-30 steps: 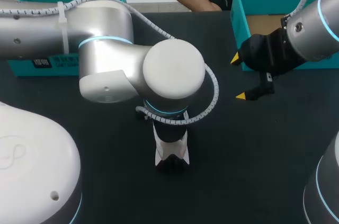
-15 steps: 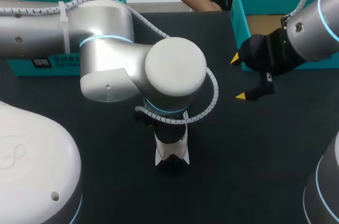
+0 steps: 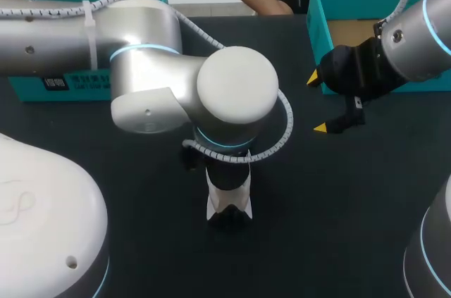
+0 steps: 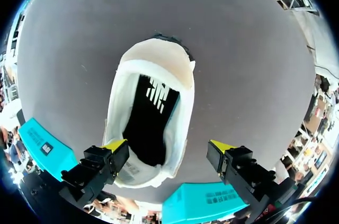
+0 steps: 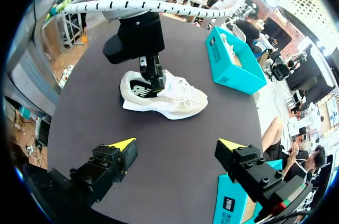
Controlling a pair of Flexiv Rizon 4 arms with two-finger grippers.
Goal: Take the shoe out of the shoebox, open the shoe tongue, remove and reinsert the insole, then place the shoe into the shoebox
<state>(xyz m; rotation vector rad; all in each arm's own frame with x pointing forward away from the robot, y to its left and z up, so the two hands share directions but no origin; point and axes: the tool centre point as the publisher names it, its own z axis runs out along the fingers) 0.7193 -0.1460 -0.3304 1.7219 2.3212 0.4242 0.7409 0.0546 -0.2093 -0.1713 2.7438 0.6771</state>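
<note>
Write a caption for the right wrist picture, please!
Left gripper hangs over a cream shoe on the dark table; open right gripper faces it.

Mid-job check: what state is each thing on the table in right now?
Shoe: out of the box, upright on the table, mouth wide open.
Insole: lying inside the shoe.
Shoebox: open.
Left hand: open, down at the shoe, not gripping it.
Right hand: open, empty, beside the shoebox.

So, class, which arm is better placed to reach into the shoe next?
Left. The left gripper hangs open directly over the shoe's opening; the right gripper is off beside the box.
</note>
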